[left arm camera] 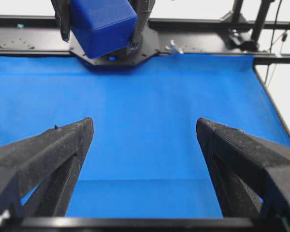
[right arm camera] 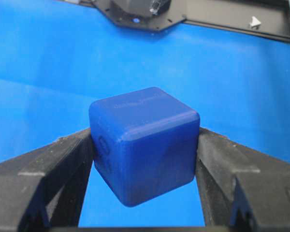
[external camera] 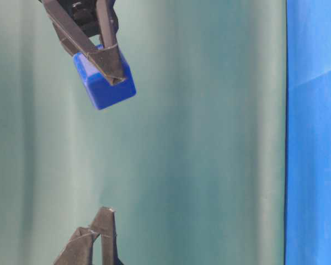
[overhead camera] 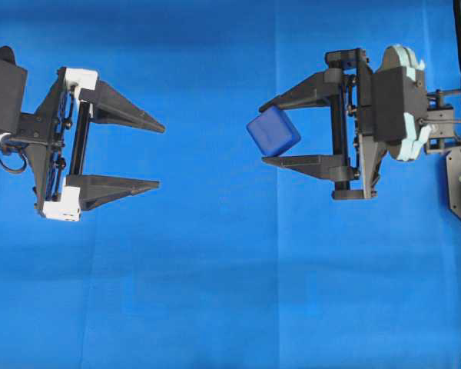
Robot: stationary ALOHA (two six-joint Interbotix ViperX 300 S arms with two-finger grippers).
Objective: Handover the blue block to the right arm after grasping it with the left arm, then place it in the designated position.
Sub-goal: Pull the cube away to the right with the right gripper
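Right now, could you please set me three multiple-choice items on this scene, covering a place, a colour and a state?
1. Where is the blue block?
A. lying on the cloth
B. between the right arm's jaws
C. between the left arm's jaws

2. What colour is the cloth?
A. blue
B. red
C. white

3. How do the left arm's jaws stand?
A. shut on the block
B. shut with nothing between them
C. open, holding nothing

Answers: 1 B, both fingertips press its sides; 2 A, plain in the overhead view; 3 C, bare cloth shows between them.

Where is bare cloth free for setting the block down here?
Free: the cloth between left gripper and right gripper, plus the wide strip below both in the overhead view. Crowded only at the side edges, where the arms sit; the block is held aloft.
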